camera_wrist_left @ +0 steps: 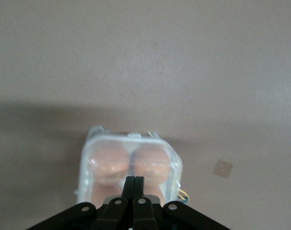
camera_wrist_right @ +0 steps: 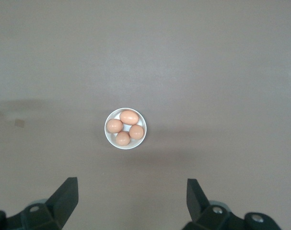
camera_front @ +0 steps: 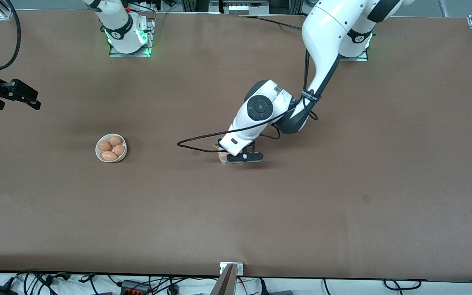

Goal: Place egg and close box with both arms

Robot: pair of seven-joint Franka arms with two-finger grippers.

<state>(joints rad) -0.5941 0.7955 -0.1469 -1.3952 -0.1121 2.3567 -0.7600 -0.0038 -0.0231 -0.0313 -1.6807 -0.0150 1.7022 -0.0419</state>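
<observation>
Left wrist view shows the left gripper, fingers pressed together, pushing the box lid down mid-counter; the right gripper, fingers spread, waits high above the bowl; next, press until it latches.

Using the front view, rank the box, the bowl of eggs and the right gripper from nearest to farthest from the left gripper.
1. The box: directly under the left gripper, whose jaws are shut above its lid.
2. The bowl of eggs: on the table toward the right arm's end.
3. The right gripper: jaws open, waiting in the air at the table's edge at the right arm's end.
</observation>
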